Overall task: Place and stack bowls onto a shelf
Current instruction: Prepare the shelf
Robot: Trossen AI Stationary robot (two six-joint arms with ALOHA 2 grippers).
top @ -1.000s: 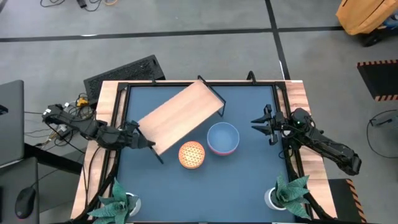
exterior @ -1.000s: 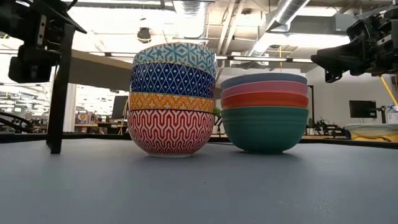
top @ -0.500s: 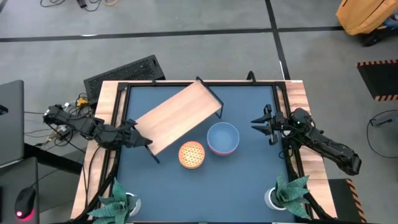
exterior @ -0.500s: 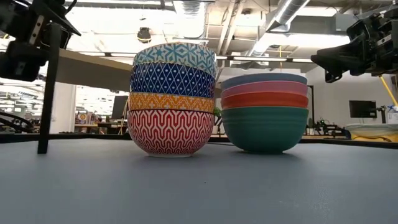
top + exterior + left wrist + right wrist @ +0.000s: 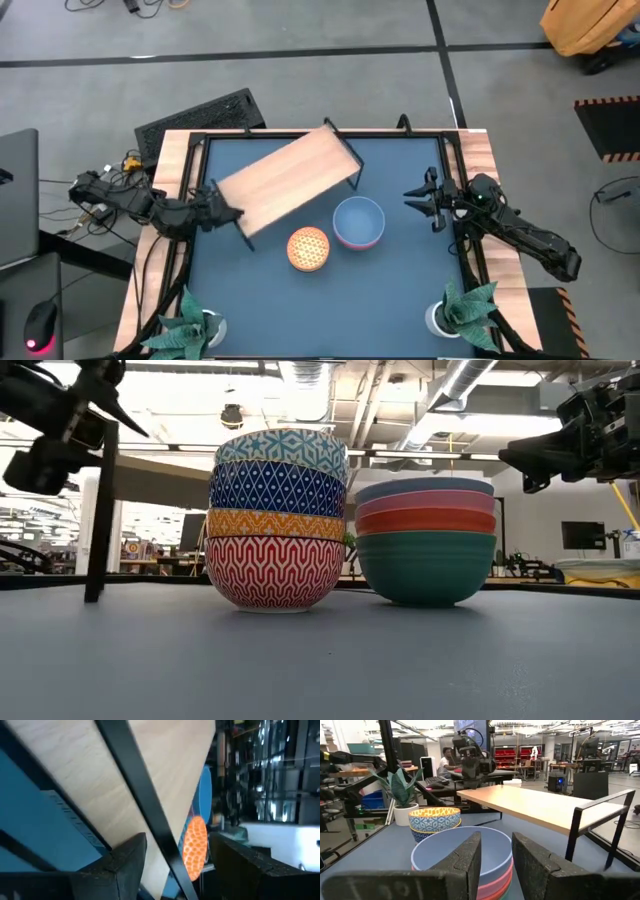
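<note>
- Left gripper [image 5: 225, 212] clasps a black leg of the shelf [image 5: 290, 180], which sits askew behind two bowl stacks [image 5: 358, 222].
- Right gripper [image 5: 420, 198] hangs closed, empty, right of the bowls.

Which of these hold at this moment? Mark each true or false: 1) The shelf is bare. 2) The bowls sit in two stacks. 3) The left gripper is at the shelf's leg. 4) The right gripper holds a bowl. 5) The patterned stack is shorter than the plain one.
1) The shelf is bare: true.
2) Two stacks of bowls: true, patterned stack and plain stack.
3) Left gripper at the shelf's leg: true.
4) False: right gripper is shut, empty, beside the plain stack.
5) False: the patterned stack stands taller.
</note>
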